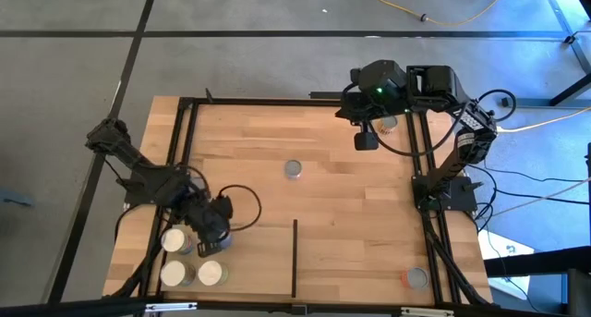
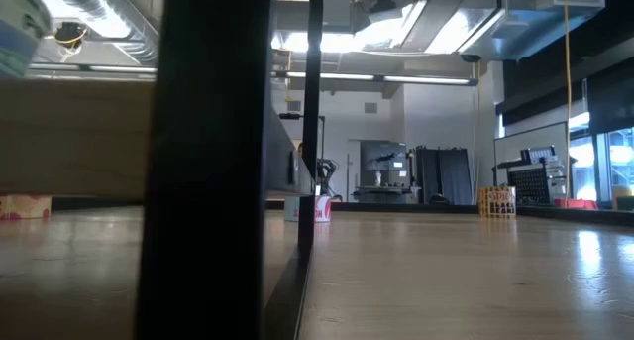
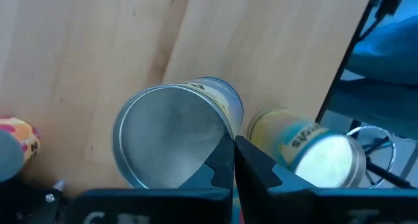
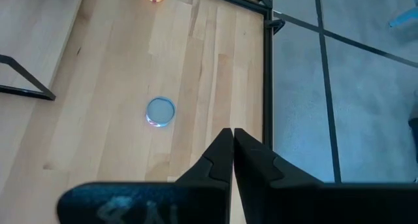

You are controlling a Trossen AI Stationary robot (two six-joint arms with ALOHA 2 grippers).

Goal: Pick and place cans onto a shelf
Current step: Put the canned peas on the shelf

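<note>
Three cans (image 1: pixel 189 262) cluster at the surface's (image 1: pixel 351 206) left corner, one can (image 1: pixel 294 170) mid-surface, so left gripper (image 1: pixel 211 246) hovers there jaws pressed together, holding nothing; right gripper (image 1: pixel 366 140) waits, jaws together.

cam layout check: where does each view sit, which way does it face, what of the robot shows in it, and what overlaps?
High: overhead, straight down; table, both arms.
Low: table height, level into the room; black post blocks much, no arm seen.
Left wrist: over cans; silver-topped can past the shut left gripper.
Right wrist: down the table edge; right gripper shut.
Shared: lone middle can, high and right wrist.
</note>
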